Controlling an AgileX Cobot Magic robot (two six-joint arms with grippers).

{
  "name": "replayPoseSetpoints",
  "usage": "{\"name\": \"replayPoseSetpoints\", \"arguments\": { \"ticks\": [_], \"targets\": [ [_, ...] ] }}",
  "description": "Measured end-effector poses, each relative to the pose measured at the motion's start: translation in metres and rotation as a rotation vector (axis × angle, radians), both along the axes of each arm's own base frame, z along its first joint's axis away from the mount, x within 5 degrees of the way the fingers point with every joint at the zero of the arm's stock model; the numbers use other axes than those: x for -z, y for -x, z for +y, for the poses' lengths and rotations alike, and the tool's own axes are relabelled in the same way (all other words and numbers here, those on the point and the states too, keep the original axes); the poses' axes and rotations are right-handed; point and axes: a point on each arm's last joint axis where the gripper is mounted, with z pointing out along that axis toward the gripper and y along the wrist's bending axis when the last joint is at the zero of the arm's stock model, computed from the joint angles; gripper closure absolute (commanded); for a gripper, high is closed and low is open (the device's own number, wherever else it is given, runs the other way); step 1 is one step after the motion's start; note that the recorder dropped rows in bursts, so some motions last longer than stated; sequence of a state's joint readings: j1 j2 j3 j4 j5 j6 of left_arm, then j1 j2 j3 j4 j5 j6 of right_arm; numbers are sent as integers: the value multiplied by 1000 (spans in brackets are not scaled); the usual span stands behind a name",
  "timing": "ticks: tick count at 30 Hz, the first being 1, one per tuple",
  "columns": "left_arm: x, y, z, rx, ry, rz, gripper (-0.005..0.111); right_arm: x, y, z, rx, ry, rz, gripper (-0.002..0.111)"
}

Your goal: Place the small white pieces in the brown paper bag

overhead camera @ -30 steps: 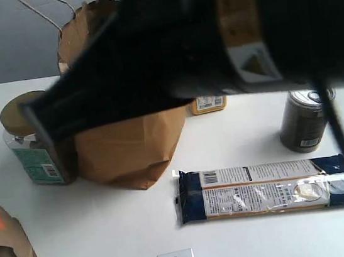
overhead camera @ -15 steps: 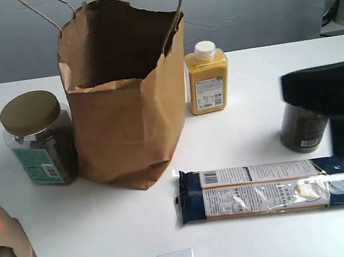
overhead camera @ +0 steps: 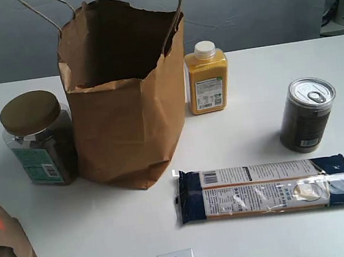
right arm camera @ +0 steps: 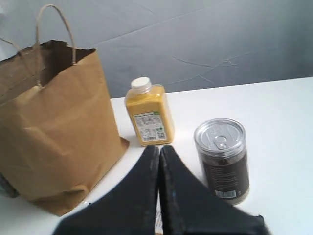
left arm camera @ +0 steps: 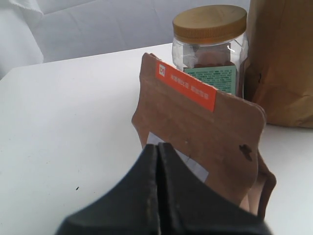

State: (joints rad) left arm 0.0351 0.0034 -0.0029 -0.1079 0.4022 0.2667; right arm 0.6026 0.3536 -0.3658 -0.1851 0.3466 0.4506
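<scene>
Left gripper (left arm camera: 157, 149): jaws pressed together, nothing between them, pointed at the small brown paper pouch with an orange strip (left arm camera: 200, 122). The strip carried white characters, too small to read. Beside the pouch was the clear plastic jar with a tan screw lid (overhead camera: 37, 140); its green label was illegible. The tall plain brown paper bag (overhead camera: 127, 102) stood upright on the white table (overhead camera: 109, 225), mouth open, string handles up. One small white piece showed at the bottom edge of the exterior view; possibly others lay inside the bag, whose floor was hidden. Any outside should be picked up first, then released low through the mouth, clear of the handles. Yellow bottle with white cap (overhead camera: 207, 79), long blue-and-white packet (overhead camera: 269, 188) with a barcode, dark pull-tab can (overhead camera: 306, 114): print unreadable. Right gripper (right arm camera: 160, 152) was also closed and empty.
</scene>
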Motion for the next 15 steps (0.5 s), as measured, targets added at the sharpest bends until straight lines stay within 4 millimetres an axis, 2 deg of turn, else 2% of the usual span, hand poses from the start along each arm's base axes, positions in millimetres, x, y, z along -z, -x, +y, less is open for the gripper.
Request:
{"name": "replayPoseSetpoints", "arguments": {
  "ticks": [9,12,15],
  "targets": [
    [0,0,0,0,0,0,107,61,-7,-7,139,-87,22,108],
    [0,0,0,0,0,0,107,76,-2,-10,136,-80,-2,108],
    [0,0,0,0,0,0,107,82,5,-13,134,-93,-64,108]
  ]
}}
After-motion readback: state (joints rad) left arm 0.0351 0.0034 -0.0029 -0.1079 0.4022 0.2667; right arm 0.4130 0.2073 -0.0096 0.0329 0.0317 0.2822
